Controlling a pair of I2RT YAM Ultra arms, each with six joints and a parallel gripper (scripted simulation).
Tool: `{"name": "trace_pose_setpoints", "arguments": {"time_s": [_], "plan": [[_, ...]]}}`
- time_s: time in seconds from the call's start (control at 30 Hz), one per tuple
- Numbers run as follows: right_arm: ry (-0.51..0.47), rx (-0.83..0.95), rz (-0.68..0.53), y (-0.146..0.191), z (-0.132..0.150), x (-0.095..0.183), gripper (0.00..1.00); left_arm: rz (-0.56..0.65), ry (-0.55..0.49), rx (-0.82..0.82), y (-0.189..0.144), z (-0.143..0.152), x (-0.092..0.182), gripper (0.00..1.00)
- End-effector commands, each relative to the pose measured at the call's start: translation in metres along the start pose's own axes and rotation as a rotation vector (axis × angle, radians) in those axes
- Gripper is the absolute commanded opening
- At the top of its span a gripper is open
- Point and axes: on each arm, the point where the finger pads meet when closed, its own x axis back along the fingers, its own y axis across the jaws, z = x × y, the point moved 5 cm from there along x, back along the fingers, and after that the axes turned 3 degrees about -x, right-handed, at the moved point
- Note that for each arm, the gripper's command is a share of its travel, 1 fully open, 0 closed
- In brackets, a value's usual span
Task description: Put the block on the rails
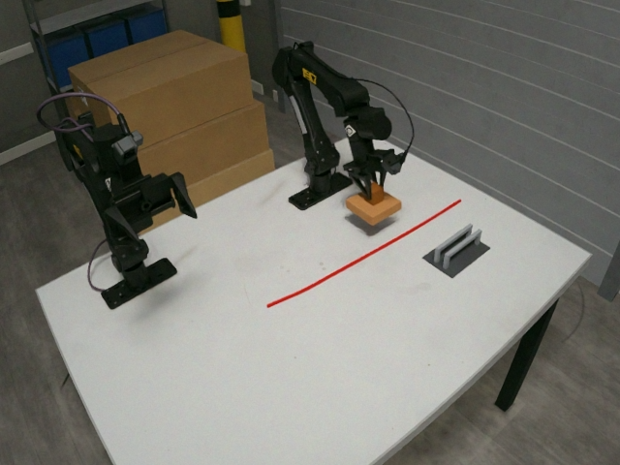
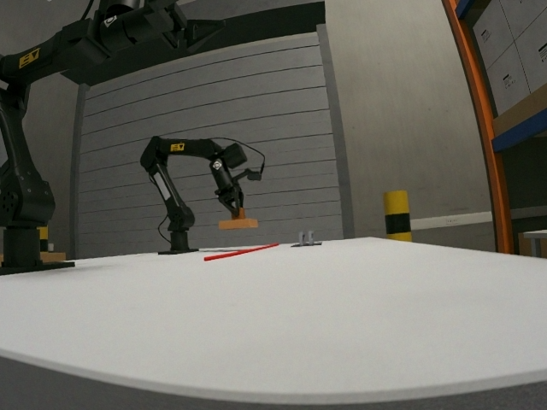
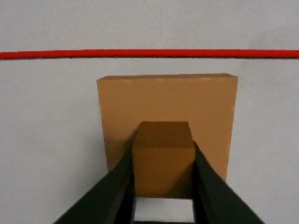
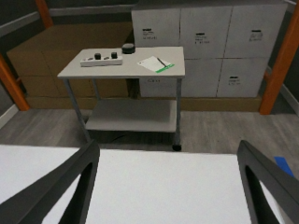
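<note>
Boxes: brown, stacked (image 1: pixel 165 75), stood at the far left of the top view, behind the nearer arm.
Right gripper: the right arm's gripper (image 1: pixel 165 228) (image 2: pixel 207 35) (image 4: pixel 168 146) was raised over the left part of the surface (image 1: pixel 250 375) (image 2: pixel 282 318) (image 3: pixel 47 117) (image 4: pixel 168 196) in the top view. Its fingers were spread wide, with nothing between them.
Rope: the red rope (image 1: pixel 365 257) (image 2: pixel 240 252) (image 3: pixel 149 53) lay on the surface in a long, nearly straight line, bent a little toward its left end. Both ends were on the surface (so none of it hung off the table).
Left gripper: the left arm's gripper (image 1: pixel 375 191) (image 2: pixel 238 213) (image 3: pixel 163 159) pointed down and was pinching the block's knob (image 1: pixel 374 194) (image 2: pixel 240 212) (image 3: pixel 163 173), a finger on either side.
Block: the orange block (image 1: pixel 373 210) (image 2: pixel 238 224) (image 3: pixel 168 103), a flat square slab with the knob on top, was held above the surface, apart from it and roughly level (its shadow lay beneath). It was on the arms' side of the rope, not on the rack.
Rack: two pale rails on a dark plate made up the rack (image 1: pixel 463 245) (image 2: pixel 302 238), which stood to the right, across the rope from the block. The rails ran side by side with a gap between, and nothing rested on them.
</note>
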Motion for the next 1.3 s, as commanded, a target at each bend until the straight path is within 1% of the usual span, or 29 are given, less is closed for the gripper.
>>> {"name": "trace_pose_setpoints", "arguments": {"time_s": [0.0, 0.07, 0.23, 0.37, 0.4, 0.5, 0.57, 0.73, 0.8, 0.87, 0.93, 0.97, 1.0, 1.07, 1.13, 1.2, 1.27], "plan": [[-0.018, 0.010, -0.011, 0.002, -0.007, 0.007, 1.00, 0.001, -0.081, 0.002, -0.002, -0.013, 0.015, 0.00], [-0.018, 0.010, -0.011, 0.002, -0.007, 0.007, 1.00, 0.001, -0.081, 0.002, -0.002, -0.013, 0.015, 0.00], [-0.018, 0.010, -0.011, 0.002, -0.007, 0.007, 1.00, -0.004, -0.039, 0.012, 0.001, -0.001, 0.004, 0.00], [-0.018, 0.010, -0.011, 0.002, -0.007, 0.007, 1.00, -0.003, -0.076, 0.010, 0.000, -0.011, 0.014, 0.00], [-0.018, 0.010, -0.011, 0.002, -0.007, 0.007, 1.00, 0.000, -0.066, 0.008, 0.002, -0.011, 0.012, 0.00], [-0.018, 0.010, -0.011, 0.002, -0.007, 0.007, 1.00, -0.001, -0.045, -0.003, 0.005, -0.025, 0.005, 0.00], [-0.018, 0.010, -0.011, 0.002, -0.007, 0.007, 1.00, -0.001, -0.045, -0.003, 0.005, -0.025, 0.005, 0.00], [-0.018, 0.010, -0.011, 0.002, -0.007, 0.007, 1.00, 0.002, -0.035, -0.012, 0.015, -0.057, 0.005, 0.00], [-0.018, 0.010, -0.011, 0.002, -0.007, 0.007, 1.00, 0.004, 0.002, -0.006, 0.017, -0.055, 0.005, 0.00], [-0.018, 0.010, -0.011, 0.002, -0.007, 0.007, 1.00, 0.001, -0.020, -0.003, 0.019, -0.063, 0.004, 0.00], [-0.018, 0.010, -0.011, 0.002, -0.007, 0.007, 1.00, 0.001, -0.022, -0.005, 0.024, -0.078, 0.001, 0.00], [-0.018, 0.010, -0.011, 0.002, -0.007, 0.007, 1.00, 0.003, -0.014, -0.004, 0.026, -0.081, 0.001, 0.00], [-0.018, 0.010, -0.011, 0.002, -0.007, 0.007, 1.00, 0.005, 0.010, -0.004, 0.026, -0.078, 0.000, 0.00], [-0.018, 0.010, -0.011, 0.002, -0.007, 0.007, 1.00, 0.003, -0.008, -0.002, 0.029, -0.086, 0.000, 0.00], [-0.018, 0.010, -0.011, 0.002, -0.007, 0.007, 1.00, 0.003, -0.008, -0.002, 0.029, -0.086, 0.000, 0.00], [-0.018, 0.010, -0.011, 0.002, -0.007, 0.007, 1.00, -0.001, -0.011, -0.001, 0.036, -0.101, -0.005, 0.00], [-0.018, 0.010, -0.011, 0.002, -0.007, 0.007, 1.00, 0.003, 0.010, 0.000, 0.039, -0.103, -0.007, 0.00]]}}
